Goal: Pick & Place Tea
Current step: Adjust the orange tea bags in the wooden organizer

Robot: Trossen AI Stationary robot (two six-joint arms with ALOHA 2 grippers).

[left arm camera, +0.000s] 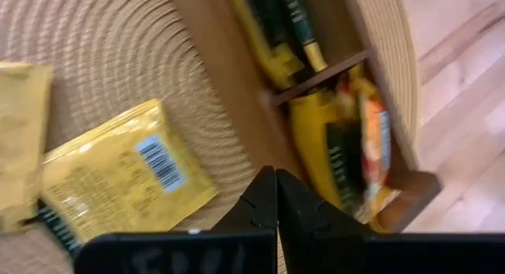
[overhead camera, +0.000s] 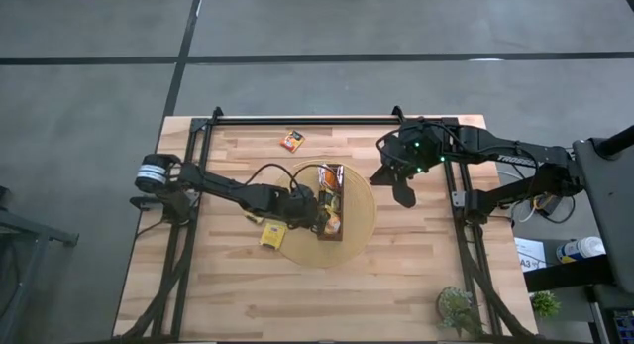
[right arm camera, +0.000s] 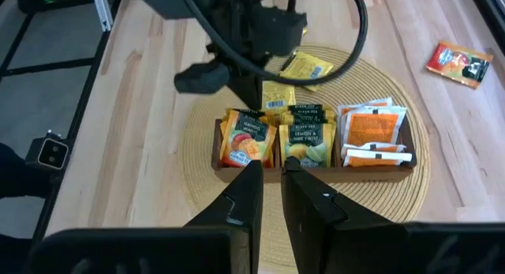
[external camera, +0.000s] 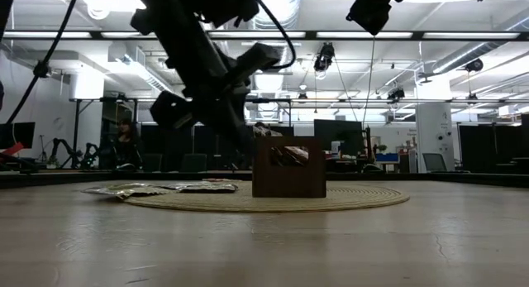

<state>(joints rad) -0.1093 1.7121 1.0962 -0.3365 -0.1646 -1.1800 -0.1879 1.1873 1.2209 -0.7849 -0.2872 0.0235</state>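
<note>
A long dark-brown tray (right arm camera: 316,165) stands on a round woven mat (overhead camera: 359,235) and holds upright tea sachets in three compartments: orange-yellow (right arm camera: 245,138), dark green with yellow (right arm camera: 308,136) and orange-white (right arm camera: 375,132). Two yellow sachets (left arm camera: 126,179) (left arm camera: 20,132) lie flat on the mat beside the tray. An orange sachet (overhead camera: 291,140) lies on the wood near the far edge. My left gripper (left arm camera: 276,197) is shut and empty, hovering at the tray's left side (overhead camera: 319,213). My right gripper (right arm camera: 270,179) hangs high over the table's right half (overhead camera: 401,190), with a narrow gap between its fingers and nothing in it.
A black frame rail (overhead camera: 307,119) runs along the far edge, with side rails on the left and right. A small plant (overhead camera: 458,306) stands at the near right corner. Bare wood shows in front of the mat (overhead camera: 297,299).
</note>
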